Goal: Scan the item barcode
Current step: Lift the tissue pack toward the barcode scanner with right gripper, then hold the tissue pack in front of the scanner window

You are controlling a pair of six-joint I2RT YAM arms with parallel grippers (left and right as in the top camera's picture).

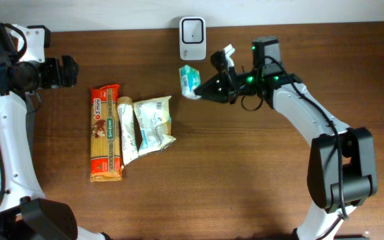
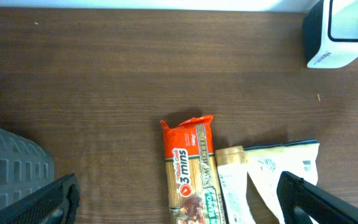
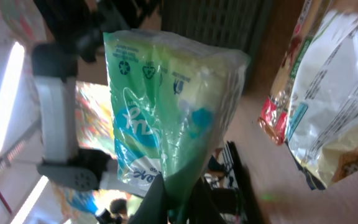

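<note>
The item, a green and teal plastic packet [image 1: 189, 80] [image 3: 166, 106], hangs just below the white barcode scanner [image 1: 192, 37] at the table's back edge. My right gripper [image 1: 201, 92] [image 3: 182, 205] is shut on the packet's lower edge, coming in from the right. No barcode shows on the face turned to the right wrist camera. My left gripper [image 1: 72, 72] [image 2: 179, 211] stands open at the far left, holding nothing. In the left wrist view its fingers [image 2: 42, 202] frame the tops of the packs on the table, and the scanner [image 2: 334, 31] sits at the upper right.
Three packs lie side by side left of centre: an orange pasta pack [image 1: 105, 132] [image 2: 188, 168], a narrow white and green pack [image 1: 127, 130] and a white pouch [image 1: 153, 123] [image 2: 278, 168]. In the right wrist view, those packs [image 3: 328, 93] appear at the right.
</note>
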